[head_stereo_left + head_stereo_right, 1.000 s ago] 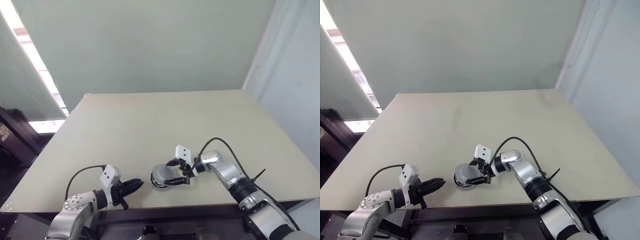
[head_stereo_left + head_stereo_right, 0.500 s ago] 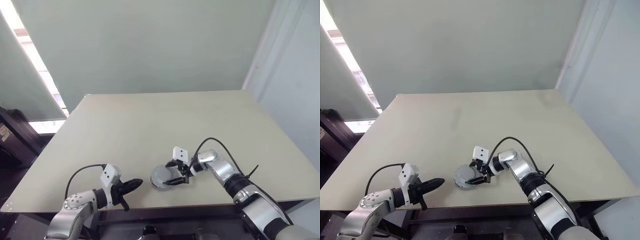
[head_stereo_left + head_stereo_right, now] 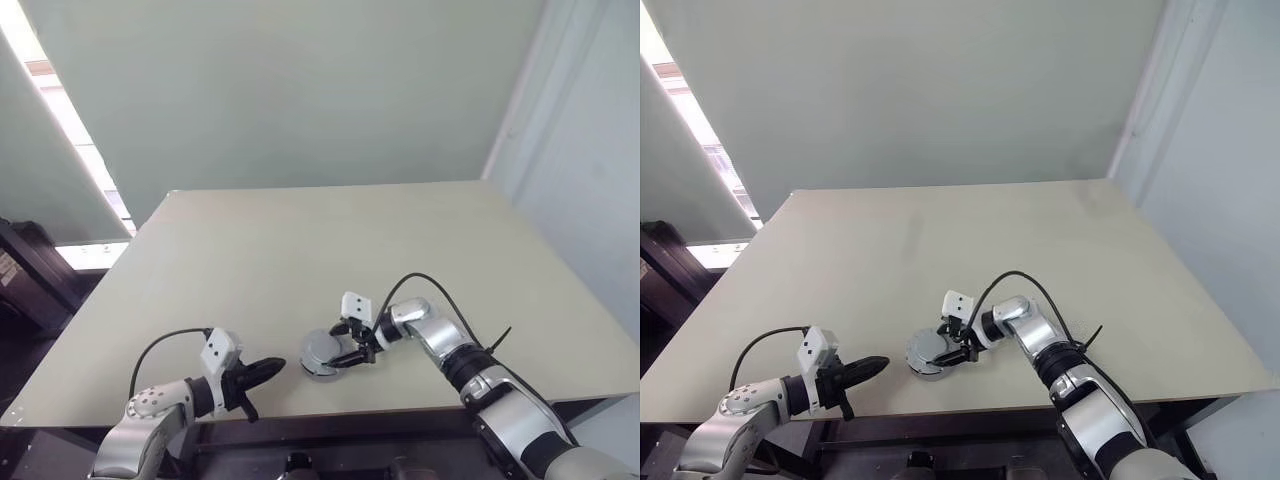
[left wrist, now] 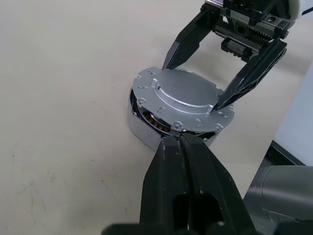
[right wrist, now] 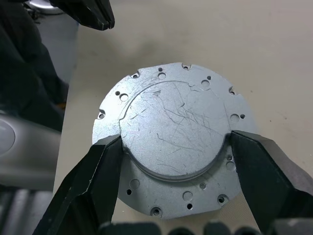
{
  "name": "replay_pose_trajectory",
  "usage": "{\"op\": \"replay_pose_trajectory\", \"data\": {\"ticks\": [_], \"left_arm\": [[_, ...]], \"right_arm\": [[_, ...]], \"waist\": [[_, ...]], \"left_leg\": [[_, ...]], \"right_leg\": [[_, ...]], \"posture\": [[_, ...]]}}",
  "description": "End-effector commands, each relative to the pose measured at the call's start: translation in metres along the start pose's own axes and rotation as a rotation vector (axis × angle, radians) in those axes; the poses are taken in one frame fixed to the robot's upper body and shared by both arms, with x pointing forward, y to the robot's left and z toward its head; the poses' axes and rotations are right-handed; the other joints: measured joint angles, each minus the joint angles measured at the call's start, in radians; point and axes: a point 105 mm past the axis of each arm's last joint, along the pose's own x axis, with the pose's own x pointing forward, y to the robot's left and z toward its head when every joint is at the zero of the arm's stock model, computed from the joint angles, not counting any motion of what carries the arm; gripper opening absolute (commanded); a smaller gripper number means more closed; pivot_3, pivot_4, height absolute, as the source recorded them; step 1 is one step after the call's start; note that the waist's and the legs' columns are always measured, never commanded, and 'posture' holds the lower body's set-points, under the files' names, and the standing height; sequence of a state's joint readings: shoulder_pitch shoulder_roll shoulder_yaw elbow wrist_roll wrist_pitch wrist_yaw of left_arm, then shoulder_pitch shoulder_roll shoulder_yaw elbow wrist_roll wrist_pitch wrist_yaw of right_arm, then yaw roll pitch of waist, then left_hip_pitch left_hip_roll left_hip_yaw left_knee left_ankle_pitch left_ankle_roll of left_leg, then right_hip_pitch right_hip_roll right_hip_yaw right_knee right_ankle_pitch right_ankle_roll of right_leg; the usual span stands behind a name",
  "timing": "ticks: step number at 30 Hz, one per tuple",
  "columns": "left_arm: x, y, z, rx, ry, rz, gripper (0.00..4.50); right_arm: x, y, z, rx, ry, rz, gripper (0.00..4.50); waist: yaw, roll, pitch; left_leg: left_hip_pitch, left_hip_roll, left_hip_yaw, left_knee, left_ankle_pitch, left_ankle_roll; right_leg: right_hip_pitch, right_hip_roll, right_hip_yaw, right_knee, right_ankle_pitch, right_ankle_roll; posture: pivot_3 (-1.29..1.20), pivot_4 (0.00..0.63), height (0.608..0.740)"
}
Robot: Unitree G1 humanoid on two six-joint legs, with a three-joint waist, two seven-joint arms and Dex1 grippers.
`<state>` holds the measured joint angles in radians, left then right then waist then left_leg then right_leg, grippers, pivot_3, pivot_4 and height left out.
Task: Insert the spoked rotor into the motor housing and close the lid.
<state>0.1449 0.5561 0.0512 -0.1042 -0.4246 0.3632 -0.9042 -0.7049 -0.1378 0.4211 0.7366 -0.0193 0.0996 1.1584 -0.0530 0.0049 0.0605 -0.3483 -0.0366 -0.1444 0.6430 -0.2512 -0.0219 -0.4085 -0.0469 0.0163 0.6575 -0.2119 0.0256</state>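
- left gripper (image 3: 268, 368): fingers pressed together, holding nothing, low over the near edge of the table (image 3: 250, 260), tips aimed at the stack just beyond them.
- lid (image 5: 172, 137): flat grey metal disc lying on top of the motor housing (image 4: 161, 122), copper windings showing under its rim.
- right gripper (image 5: 173, 147): on the stack's far side from the left gripper, fingers spread, one fingertip (image 4: 222, 100) at each side of the lid's raised centre; whether they clamp it i cannot tell.
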Motion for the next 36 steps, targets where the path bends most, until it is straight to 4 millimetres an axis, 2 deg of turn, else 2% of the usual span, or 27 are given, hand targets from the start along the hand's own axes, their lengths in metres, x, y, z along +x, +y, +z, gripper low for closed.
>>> {"op": "replay_pose_trajectory", "data": {"ticks": [1, 7, 13, 25, 36], "left_arm": [[-0.001, 0.003, 0.012, 0.048, -0.023, 0.005, 0.00], [-0.003, 0.011, 0.015, 0.063, -0.026, 0.035, 0.00], [-0.004, 0.016, 0.016, 0.073, -0.023, 0.046, 0.00], [0.003, 0.012, 0.014, 0.068, -0.028, 0.025, 0.00], [0.007, 0.007, 0.011, 0.056, -0.030, 0.008, 0.00]], "right_arm": [[0.000, -0.004, 0.008, -0.041, 0.033, -0.035, 3.24], [0.002, -0.004, 0.002, -0.043, 0.121, -0.090, 3.24], [0.004, 0.006, -0.003, -0.072, 0.163, -0.068, 3.24], [-0.006, 0.005, -0.003, -0.092, 0.237, -0.031, 3.24], [-0.006, 0.004, 0.004, -0.059, 0.279, 0.017, 3.24]], "waist": [[0.000, 0.000, 0.000], [0.001, 0.000, 0.000], [0.000, 0.000, 0.000], [0.004, 0.000, 0.000], [0.002, 0.000, 0.000]], "left_leg": [[0.000, 0.000, 0.000, 0.000, 0.000, 0.000], [0.000, 0.000, 0.000, 0.000, 0.000, 0.000], [0.000, 0.000, 0.000, 0.000, 0.000, 0.000], [-0.002, -0.002, 0.000, -0.001, 0.000, 0.000], [-0.002, -0.002, 0.000, -0.001, 0.000, 0.000]], "right_leg": [[0.000, 0.000, 0.000, 0.000, 0.000, 0.000], [0.000, 0.000, 0.000, 0.001, 0.000, 0.000], [0.000, 0.000, 0.000, 0.000, 0.000, 0.000], [-0.001, -0.002, 0.000, -0.002, 0.000, 0.000], [-0.001, -0.002, -0.001, -0.002, 0.000, 0.000]], "posture": [[0.00, 0.000, 0.740], [0.00, 0.000, 0.740], [0.00, 0.000, 0.740], [0.00, 0.000, 0.740], [0.00, 0.000, 0.740]]}}
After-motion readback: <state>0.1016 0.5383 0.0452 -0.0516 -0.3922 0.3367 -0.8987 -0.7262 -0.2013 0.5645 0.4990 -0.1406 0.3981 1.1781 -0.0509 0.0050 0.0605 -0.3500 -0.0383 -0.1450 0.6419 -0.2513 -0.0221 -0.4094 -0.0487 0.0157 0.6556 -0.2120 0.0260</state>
